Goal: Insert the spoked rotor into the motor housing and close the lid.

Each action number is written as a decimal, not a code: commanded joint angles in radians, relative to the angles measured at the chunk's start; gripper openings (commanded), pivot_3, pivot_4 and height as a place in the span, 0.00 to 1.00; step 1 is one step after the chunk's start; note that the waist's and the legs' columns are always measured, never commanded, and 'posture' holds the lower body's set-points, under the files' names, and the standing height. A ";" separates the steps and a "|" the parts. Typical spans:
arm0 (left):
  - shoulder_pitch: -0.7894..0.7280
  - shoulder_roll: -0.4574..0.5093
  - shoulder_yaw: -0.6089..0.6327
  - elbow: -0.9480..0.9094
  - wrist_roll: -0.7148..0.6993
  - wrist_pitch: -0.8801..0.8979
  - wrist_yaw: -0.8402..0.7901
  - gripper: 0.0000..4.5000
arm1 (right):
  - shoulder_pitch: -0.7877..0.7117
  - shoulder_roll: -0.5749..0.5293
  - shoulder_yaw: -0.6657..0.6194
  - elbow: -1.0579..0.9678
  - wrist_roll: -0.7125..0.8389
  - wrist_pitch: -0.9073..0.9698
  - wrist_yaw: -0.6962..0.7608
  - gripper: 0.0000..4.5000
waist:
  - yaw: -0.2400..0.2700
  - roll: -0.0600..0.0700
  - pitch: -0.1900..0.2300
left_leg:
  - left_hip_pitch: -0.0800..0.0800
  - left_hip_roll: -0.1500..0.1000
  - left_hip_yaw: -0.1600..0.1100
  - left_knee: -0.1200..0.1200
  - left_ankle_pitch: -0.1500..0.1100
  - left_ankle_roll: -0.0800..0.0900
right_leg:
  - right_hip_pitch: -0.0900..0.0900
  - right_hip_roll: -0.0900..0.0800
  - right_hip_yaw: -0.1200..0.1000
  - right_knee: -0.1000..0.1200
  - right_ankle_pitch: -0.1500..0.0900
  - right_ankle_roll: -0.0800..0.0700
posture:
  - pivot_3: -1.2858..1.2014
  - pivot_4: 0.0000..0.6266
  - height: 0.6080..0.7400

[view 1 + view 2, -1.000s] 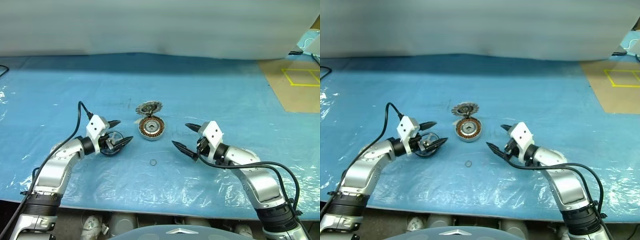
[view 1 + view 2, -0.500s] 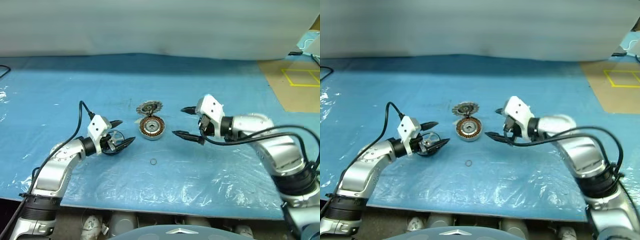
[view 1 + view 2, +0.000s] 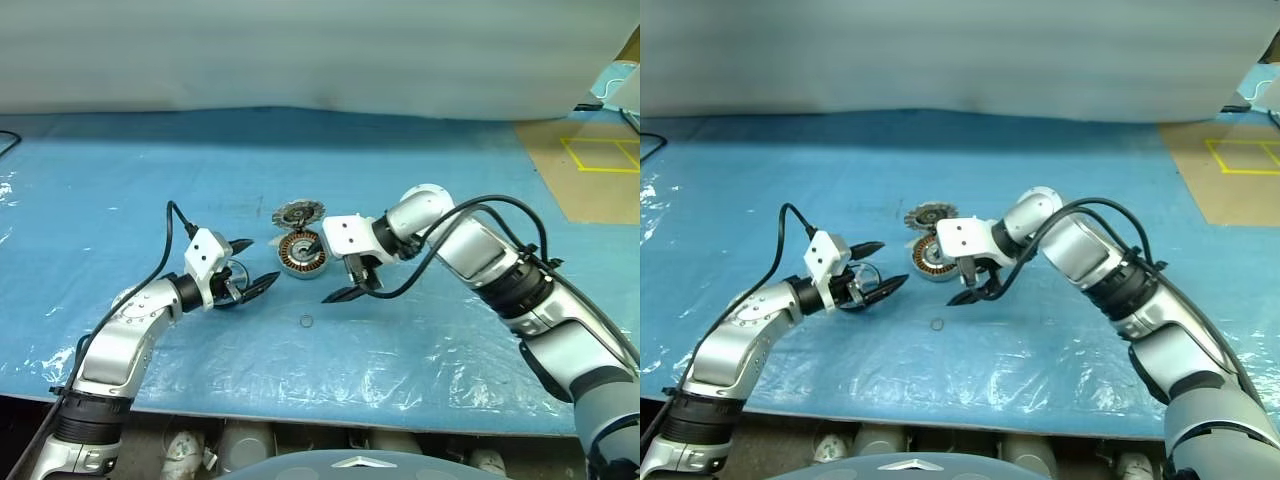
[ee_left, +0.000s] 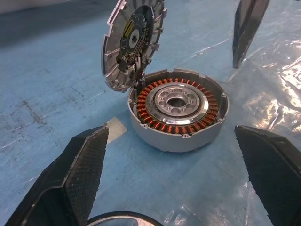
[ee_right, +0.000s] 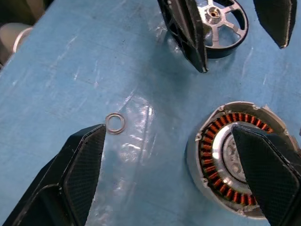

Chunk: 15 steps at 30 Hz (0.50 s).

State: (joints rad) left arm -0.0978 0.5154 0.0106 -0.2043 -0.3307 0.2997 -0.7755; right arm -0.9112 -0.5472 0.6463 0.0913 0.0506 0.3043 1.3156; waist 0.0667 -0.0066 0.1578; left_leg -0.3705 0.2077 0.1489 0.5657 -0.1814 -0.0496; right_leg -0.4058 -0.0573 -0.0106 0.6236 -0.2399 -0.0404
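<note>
Worktop (image 3: 120, 180), covered in blue sheet with clear film over its near half, carries all parts near its middle.

Housing (image 3: 303, 252): sits open at mid-worktop, copper windings and silver hub exposed, cavity empty. Lid (image 3: 299, 213) stands tilted up on the housing's far side, ribbed inner face toward the robot.

Right gripper (image 3: 347, 268): fingers spread wide, nothing held, angled down just beside the housing on the right-edge side; one fingertip hangs over the housing's rim in the right wrist view.

Left gripper (image 3: 252, 264): fingers spread wide, nothing held, pointing toward the housing from the left-edge side.

Rotor (image 5: 220, 21): lies flat on the worktop under and just behind the left gripper's fingers, near the housing but apart from it. Not yet picked up.

Small ring (image 3: 306, 322): loose on the film, toward the near edge from the housing. Not part of this step.

Step in hand, as judged: picking up the rotor. Advice: close the left gripper across the rotor's rim, not the thin spokes; lift level; centre its bore over the hub before lowering. Keep the right gripper off the propped lid so it does not fall shut early.

Markings: no legible writing or brand on any part; a small yellowish patch shows on the lid's inner face, unreadable.
</note>
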 commanded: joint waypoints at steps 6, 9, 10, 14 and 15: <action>0.028 0.005 0.024 -0.030 0.005 -0.044 0.021 1.00 | -0.079 0.140 -0.020 0.310 -0.107 -0.229 0.009 0.99 | -0.001 0.000 0.000 | -0.002 0.000 0.000 0.000 0.000 0.000 | -0.001 0.000 0.000 0.000 0.000 0.000 | 0.52 0.24 1.00; 0.029 0.010 0.034 -0.033 0.003 -0.041 0.033 1.00 | -0.082 0.172 -0.036 0.375 -0.116 -0.262 0.011 0.99 | -0.002 0.000 0.000 | -0.002 0.000 0.000 0.000 0.000 0.000 | -0.002 0.000 -0.001 0.000 0.000 0.000 | 0.52 0.24 1.00; 0.029 0.012 0.037 -0.035 0.002 -0.039 0.035 1.00 | -0.083 0.182 -0.037 0.403 -0.123 -0.275 0.008 0.99 | -0.002 0.000 0.000 | -0.002 0.000 0.000 0.000 0.000 0.000 | -0.002 0.000 -0.001 0.000 0.000 0.000 | 0.52 0.24 1.00; 0.028 0.013 0.040 -0.042 0.002 -0.036 0.047 1.00 | -0.089 0.209 -0.043 0.504 -0.153 -0.325 -0.009 0.99 | -0.003 0.000 0.000 | -0.002 0.001 0.000 0.001 0.000 0.000 | -0.002 0.000 -0.001 0.000 0.000 -0.001 | 0.52 0.24 1.00; 0.028 0.011 0.040 -0.044 0.003 -0.035 0.050 1.00 | -0.091 0.210 -0.046 0.527 -0.160 -0.339 -0.011 0.99 | -0.003 0.000 0.000 | -0.002 0.001 0.000 0.001 0.000 0.000 | -0.002 0.000 -0.001 0.000 0.000 -0.001 | 0.52 0.24 1.00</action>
State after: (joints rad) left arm -0.0705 0.5187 0.0340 -0.2065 -0.3278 0.2780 -0.7322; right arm -0.9700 -0.3389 0.6305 0.5982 -0.0985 -0.0056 1.3079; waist 0.0639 -0.0067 0.1579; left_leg -0.3728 0.2084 0.1488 0.5666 -0.1815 -0.0493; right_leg -0.4075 -0.0572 -0.0114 0.6236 -0.2396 -0.0411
